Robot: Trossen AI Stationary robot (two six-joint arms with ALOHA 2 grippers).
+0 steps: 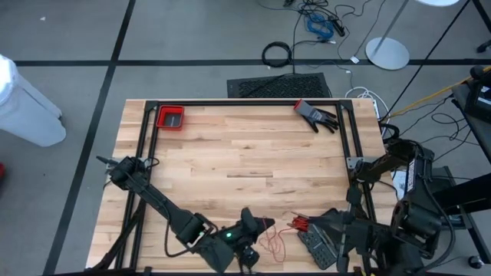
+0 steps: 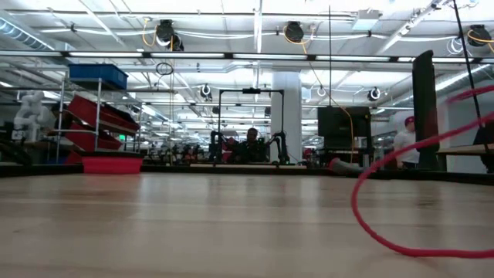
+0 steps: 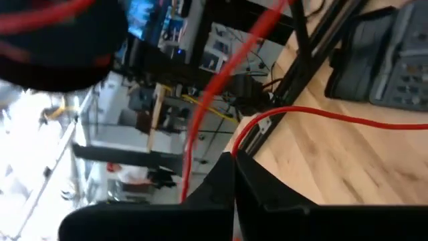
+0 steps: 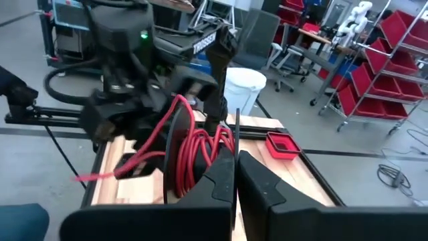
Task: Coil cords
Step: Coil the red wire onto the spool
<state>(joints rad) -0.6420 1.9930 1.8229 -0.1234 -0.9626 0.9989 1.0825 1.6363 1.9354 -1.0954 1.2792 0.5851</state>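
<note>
1. At the table's (image 1: pixel 245 153) near edge, the left gripper (image 1: pixel 265 225) has its fingers pressed together; the red cord (image 1: pixel 272 241) is held between them and hangs above the wood.
2. Also at the near edge, toward the right corner, the right gripper (image 4: pixel 235 175) has its fingers closed on a bunch of red cord loops, beside a grey keypad device (image 1: pixel 316 247).
3. At the far edge, a red bin (image 1: pixel 170 118) sits by the left corner and a black glove (image 1: pixel 316 116) near the right corner.
</note>
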